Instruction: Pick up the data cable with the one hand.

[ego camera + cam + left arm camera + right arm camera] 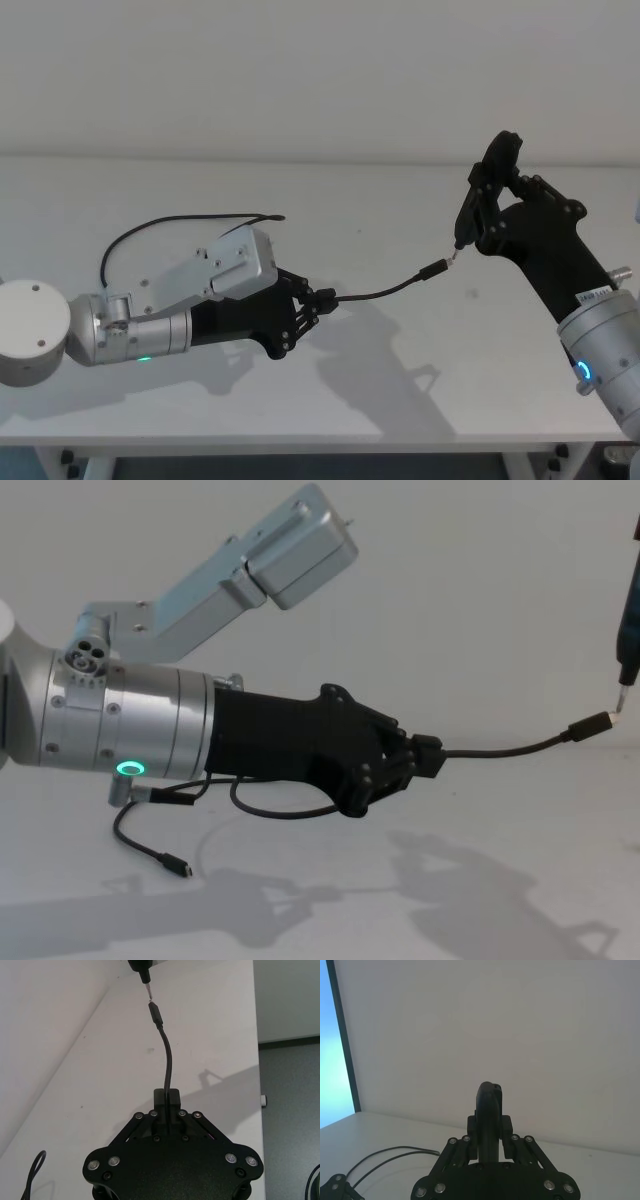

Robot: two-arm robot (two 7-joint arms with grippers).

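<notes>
Left tool [425, 757]: pinching the data cable [385, 292], held above the tabletop [400, 400], far plug touching the right tool [470, 215], which is pressed together. Risk: thin cord may slip through the pinch if tugged.

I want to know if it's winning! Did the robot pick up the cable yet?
Yes. Done: the left gripper is shut on the data cable. In hand: the cable's front end hangs above the table, by the right gripper. Left: nothing, its tail hangs in the air too.
</notes>
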